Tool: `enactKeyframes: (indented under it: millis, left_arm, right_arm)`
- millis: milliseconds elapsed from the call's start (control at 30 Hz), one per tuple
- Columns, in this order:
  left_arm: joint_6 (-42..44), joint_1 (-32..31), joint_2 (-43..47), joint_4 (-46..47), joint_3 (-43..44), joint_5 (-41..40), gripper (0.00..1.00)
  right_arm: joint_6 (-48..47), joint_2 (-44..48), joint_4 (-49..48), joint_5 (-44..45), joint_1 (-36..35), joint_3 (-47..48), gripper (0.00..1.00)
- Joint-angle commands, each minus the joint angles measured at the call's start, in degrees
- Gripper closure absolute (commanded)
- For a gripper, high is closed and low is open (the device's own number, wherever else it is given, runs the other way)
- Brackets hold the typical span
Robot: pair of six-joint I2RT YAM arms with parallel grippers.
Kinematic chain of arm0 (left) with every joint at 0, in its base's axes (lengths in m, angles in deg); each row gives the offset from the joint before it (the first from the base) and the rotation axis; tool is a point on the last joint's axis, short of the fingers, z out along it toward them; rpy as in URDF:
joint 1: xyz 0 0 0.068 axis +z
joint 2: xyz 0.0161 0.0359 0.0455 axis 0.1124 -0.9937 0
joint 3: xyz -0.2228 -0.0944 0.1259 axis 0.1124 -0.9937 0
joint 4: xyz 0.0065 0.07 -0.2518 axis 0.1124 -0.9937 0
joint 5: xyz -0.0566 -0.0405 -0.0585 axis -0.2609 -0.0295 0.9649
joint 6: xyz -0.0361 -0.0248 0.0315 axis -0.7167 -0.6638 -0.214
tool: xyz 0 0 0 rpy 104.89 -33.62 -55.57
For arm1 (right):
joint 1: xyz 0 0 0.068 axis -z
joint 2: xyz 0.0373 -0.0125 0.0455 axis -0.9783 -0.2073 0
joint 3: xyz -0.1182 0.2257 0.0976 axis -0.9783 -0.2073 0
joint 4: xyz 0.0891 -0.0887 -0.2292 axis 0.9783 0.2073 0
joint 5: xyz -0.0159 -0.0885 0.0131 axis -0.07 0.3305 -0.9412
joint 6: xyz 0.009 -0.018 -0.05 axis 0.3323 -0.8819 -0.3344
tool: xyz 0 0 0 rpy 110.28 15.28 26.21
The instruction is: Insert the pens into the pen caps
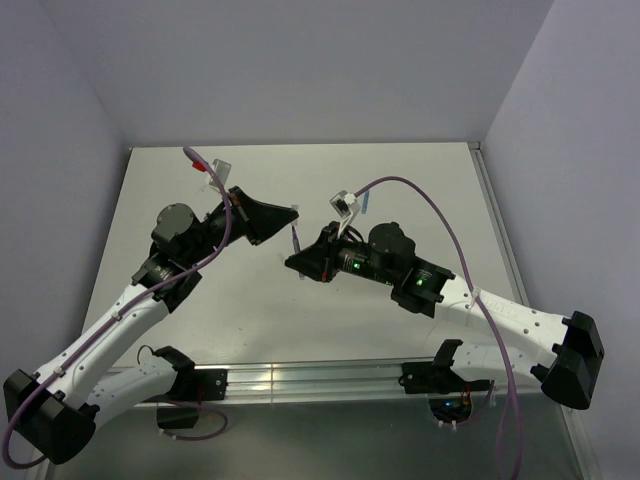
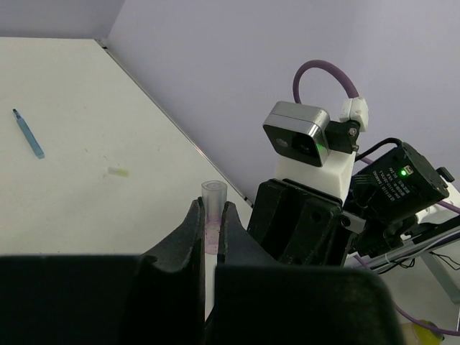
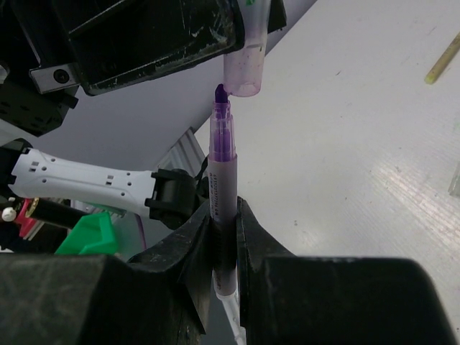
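A: State of the claws?
B: Left claw point(image 2: 210, 210) clenched on a clear cap point(image 2: 213, 192), open mouth pointing away from the wrist. Right claw point(image 3: 224, 215) clenched on the grey-purple pen point(image 3: 222, 151), nib outward. Both are held in the air above the worktop point(image 2: 72, 86), between the two arms.
A: Pen seated?
B: No. In the right wrist view the nib sits right at the cap's mouth, toward one edge of it, and the barrel is wholly outside. My reading: first insertion is at the alignment stage, not yet pushed home.
A: Other items?
B: Blue pen point(image 2: 29, 134) lies on the worktop with no cap that I can see. A loose cap point(image 2: 117, 172) lies near it but apart. Yellow pen point(image 3: 442, 60) also lies on the worktop, only partly in view. Third cap not identified with certainty.
A: Tally?
B: None of three pens capped as far as seen; one in progress, two still to pick up
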Motion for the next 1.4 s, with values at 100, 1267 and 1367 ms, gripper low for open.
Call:
enactKeyframes:
  millis: [100, 1267, 1367]
  left_arm:
    - [-0.6, 0.6, 1.5, 3.5, -0.2, -0.6, 1.00]
    - [-1.8, 1.3, -0.8, 4.2, -0.2, 1.2, 1.00]
    - [-1.8, 1.3, -1.0, 4.0, -0.1, 1.0, 1.00]
  right_arm:
    - [0.0, -0.5, -3.3, 1.9, -0.4, 2.6, 1.00]
    - [0.1, -0.3, -2.9, 3.3, -0.3, 3.0, 1.00]
    - [0.1, -0.2, -2.8, 3.3, -0.3, 3.1, 1.00]
